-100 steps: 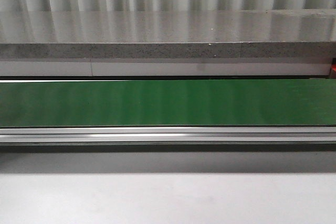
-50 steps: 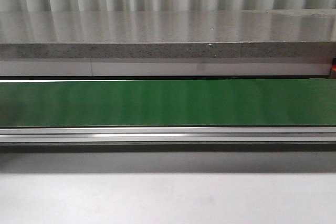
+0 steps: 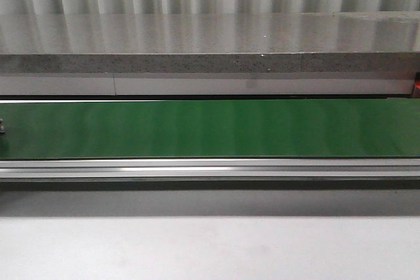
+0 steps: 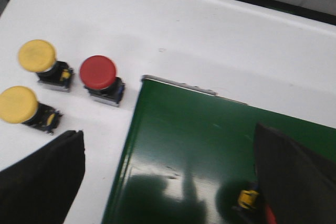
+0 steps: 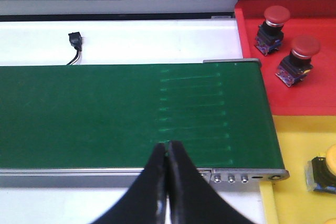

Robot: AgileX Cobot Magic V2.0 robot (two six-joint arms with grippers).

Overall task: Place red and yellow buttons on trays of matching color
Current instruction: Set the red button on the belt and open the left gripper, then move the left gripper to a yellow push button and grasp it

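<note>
Over green conveyor belt [image 5: 131,111]: right pincer [image 5: 168,153] closed, empty; left pincer [image 4: 168,177] spread open above red button [image 4: 252,203].

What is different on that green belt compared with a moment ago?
Almost nothing. In the front view a small grey object now shows at the far left edge of the green belt; it was not there before, and too little of it shows to tell what it is. The rest of the belt and the grey ledge behind look unchanged.
</note>
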